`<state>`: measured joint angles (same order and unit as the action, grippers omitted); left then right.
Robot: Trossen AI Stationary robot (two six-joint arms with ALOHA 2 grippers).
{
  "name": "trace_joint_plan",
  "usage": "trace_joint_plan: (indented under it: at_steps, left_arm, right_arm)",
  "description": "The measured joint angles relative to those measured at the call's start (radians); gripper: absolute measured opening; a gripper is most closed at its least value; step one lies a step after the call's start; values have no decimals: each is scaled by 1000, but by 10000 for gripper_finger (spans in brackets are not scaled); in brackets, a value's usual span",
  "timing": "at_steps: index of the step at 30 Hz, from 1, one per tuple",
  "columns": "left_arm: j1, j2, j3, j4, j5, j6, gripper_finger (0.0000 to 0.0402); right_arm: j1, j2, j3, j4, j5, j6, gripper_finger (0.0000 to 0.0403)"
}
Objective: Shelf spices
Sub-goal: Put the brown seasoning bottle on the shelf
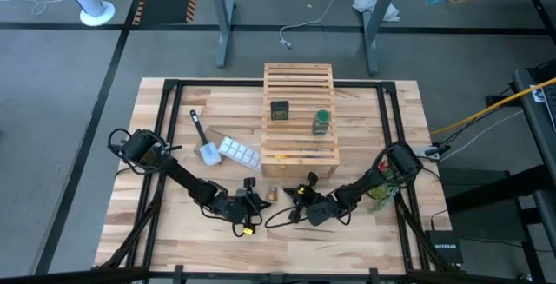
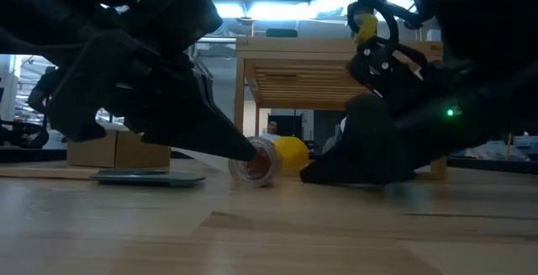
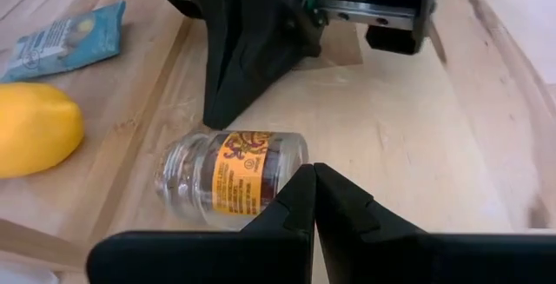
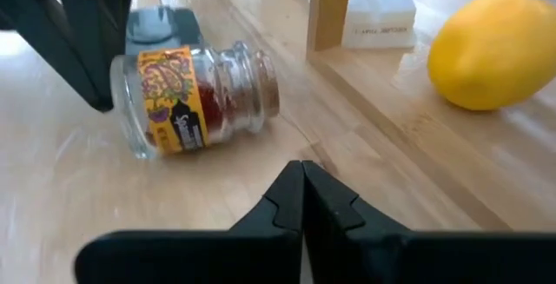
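Black left gripper (image 3: 314, 199): fingers are pressing together, clamped on nothing; tips are sitting just beside the clear jar (image 3: 228, 176).
Right gripper (image 4: 301, 199): fingers are likewise meeting tip to tip, holding nothing, pointing at the same jar from the opposite side.
Clear jar: lying on its side on the tabletop (image 1: 174, 128), just in front of the shelf (image 1: 299, 115), between the two grippers.
Dark jar (image 1: 279, 110) and green jar (image 1: 321, 122): already standing on the shelf slats.
Risk 1: round jar is likely rolling off if a shut tip is nudging it.
Risk 2: both arms are crowding one spot; collision seems possible.
Risk 3: lemon (image 4: 492, 48) is lying near, possibly obstructing a sideways approach.
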<state>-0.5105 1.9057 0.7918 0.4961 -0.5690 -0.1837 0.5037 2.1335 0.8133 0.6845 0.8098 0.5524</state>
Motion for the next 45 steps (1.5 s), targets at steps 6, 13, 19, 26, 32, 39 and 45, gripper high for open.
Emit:
trace_joint_plan:
  at_steps: [6,13,19,26,32,39,45]
  left_arm:
    - [2,0,0,-1,-6,8,0]
    - [-36,-5,0,12,-67,42,0]
    - [-43,-7,0,7,-74,38,0]
    - [-46,-7,0,1,-74,28,0]
    - [-46,-7,0,-40,-73,-8,0]
    - [-46,-7,0,-69,-72,-26,0]
    - [-46,-7,0,-68,-72,-33,0]
  right_arm:
    - [0,38,1,90,7,-3,7]
    - [0,39,1,90,10,-7,7]
    - [0,41,2,83,51,-8,7]
    - [-11,44,-1,63,158,-37,7]
    - [-54,44,-1,72,109,-41,7]
    - [-82,43,-1,95,85,-89,7]
    - [-82,43,-1,145,56,-141,7]
